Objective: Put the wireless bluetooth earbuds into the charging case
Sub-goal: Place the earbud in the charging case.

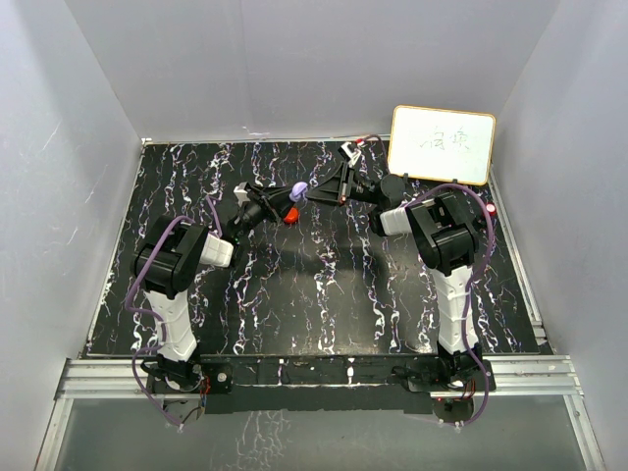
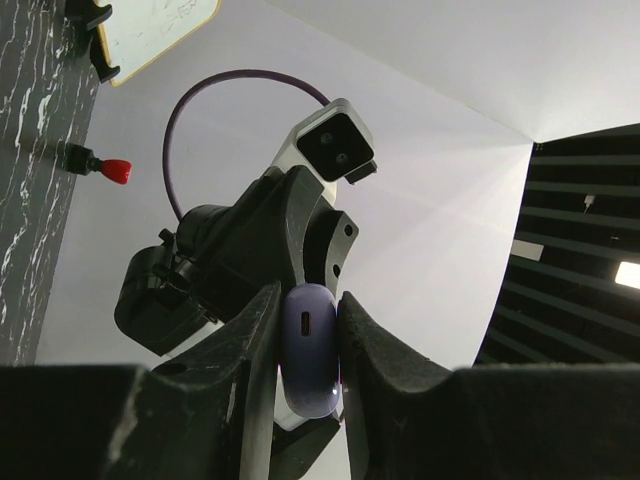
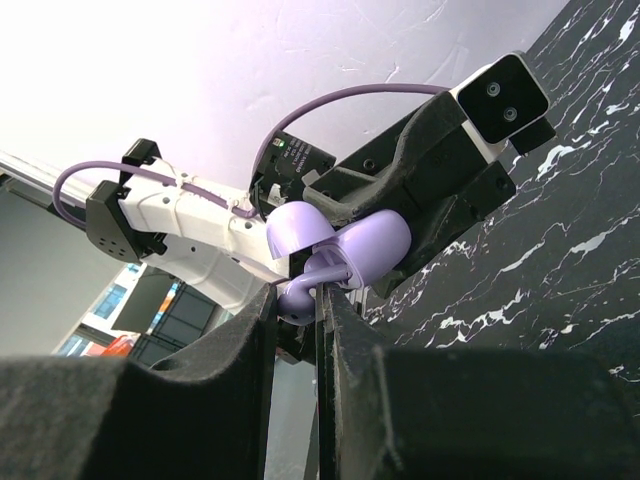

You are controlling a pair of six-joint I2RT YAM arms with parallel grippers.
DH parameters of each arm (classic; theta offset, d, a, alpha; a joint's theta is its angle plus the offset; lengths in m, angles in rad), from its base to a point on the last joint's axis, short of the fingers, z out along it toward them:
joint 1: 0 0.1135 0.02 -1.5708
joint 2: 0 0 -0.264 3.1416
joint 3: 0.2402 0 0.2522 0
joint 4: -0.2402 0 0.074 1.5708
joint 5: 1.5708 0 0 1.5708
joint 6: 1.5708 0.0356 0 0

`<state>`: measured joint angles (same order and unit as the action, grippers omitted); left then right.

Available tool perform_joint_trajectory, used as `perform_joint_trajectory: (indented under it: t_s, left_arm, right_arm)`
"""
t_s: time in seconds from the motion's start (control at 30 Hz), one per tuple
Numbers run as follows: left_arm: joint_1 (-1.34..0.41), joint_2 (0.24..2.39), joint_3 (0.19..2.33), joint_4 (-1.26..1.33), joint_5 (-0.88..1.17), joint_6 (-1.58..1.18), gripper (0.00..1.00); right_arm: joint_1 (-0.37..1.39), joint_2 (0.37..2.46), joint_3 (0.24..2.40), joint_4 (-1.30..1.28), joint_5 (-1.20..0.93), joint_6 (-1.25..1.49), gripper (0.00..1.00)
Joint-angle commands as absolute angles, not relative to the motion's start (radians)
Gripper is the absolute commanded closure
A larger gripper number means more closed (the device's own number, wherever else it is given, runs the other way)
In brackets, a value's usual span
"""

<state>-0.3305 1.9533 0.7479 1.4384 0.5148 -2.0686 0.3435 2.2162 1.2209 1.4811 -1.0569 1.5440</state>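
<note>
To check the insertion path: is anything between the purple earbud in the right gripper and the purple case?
Nothing visible does. The right gripper holds the earbud right against the open case, which the left gripper grips.

Two arms crowd the far centre of the black marbled table. The left gripper, clamped on the open purple charging case, meets the right gripper, pinching a purple earbud, tip to tip, with no gap to pass between them. A small red object lies just under the left gripper. White walls hem three sides. A whiteboard blocks the far right corner, and a red-capped marker lies near the right edge. The near half between the arm bases lies open, as does the far left corner.
</note>
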Motion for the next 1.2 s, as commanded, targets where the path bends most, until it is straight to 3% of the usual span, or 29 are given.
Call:
perform_joint_trajectory:
  t_s: [0.0, 1.17]
  left_arm:
    - [-0.359, 1.885, 0.803, 1.789, 0.548, -2.428, 1.0]
    - [-0.373, 1.921, 0.909, 1.786, 0.485, -2.539, 1.0]
  right_arm:
    - [0.342, 2.24, 1.268, 1.82, -1.044, 1.523, 1.0]
    - [0.342, 2.33, 1.498, 1.818, -1.038, 1.628, 1.0]
